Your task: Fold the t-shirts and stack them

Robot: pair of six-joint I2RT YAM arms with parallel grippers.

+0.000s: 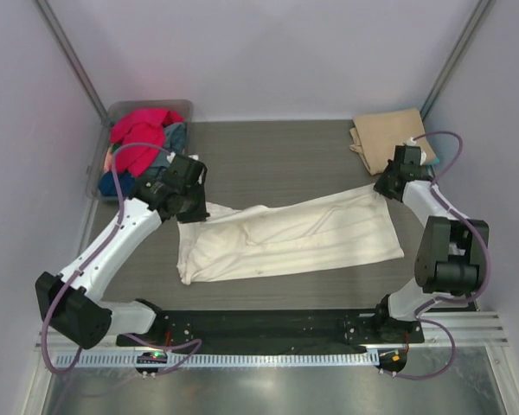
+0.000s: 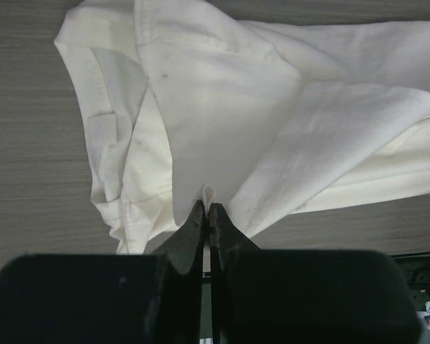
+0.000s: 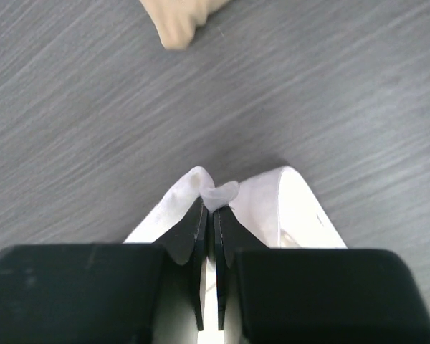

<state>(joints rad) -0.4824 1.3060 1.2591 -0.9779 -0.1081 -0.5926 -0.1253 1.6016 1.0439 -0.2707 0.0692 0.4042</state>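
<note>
A large cream-white t-shirt [image 1: 285,238] lies stretched across the middle of the table. My left gripper [image 1: 193,210] is shut on a pinch of its cloth [image 2: 208,195] at the shirt's far left corner. At the shirt's far right corner my right gripper [image 1: 383,188] is shut on another fold of the cream-white t-shirt [image 3: 218,195], lifted slightly off the table. A folded tan-beige t-shirt [image 1: 387,137] sits at the back right; its edge [image 3: 179,21] shows ahead of the right wrist. Red [image 1: 143,134] and blue-grey [image 1: 175,137] t-shirts are heaped in the tub.
A grey translucent plastic tub [image 1: 183,108] stands at the back left corner beside the left arm. Walls with slanted posts close in the back and sides. The arms' base rail [image 1: 268,324] runs along the near edge.
</note>
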